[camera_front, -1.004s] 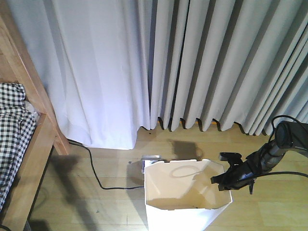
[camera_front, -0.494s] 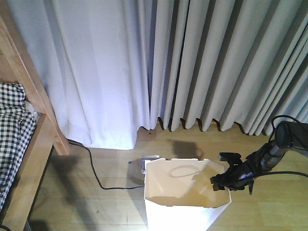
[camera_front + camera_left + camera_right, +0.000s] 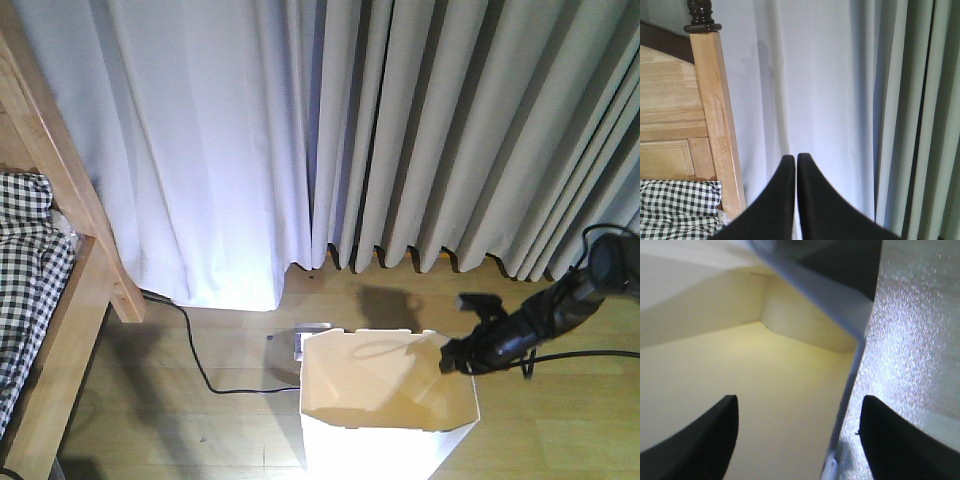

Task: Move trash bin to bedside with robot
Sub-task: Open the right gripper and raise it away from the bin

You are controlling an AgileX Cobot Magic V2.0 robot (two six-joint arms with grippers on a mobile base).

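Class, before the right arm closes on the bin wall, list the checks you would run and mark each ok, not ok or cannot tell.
1. Right gripper open: ok.
2. Trash bin wall between its fingers, one inside, one outside: ok.
3. Bin upright: ok.
4. Bin holds nothing: ok, as far as visible.
5. Black cable clear of the path to the bed: not ok, it crosses the floor.
6. Left gripper shut, idle: ok.

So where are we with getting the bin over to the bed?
Early. The right gripper is open, straddling the trash bin's right wall, one finger inside and one outside, not yet closed. The bin stands on the floor in front of the curtain, well clear of the bed. The left gripper is shut and idle. Left: grasp, then drag to the bedside.
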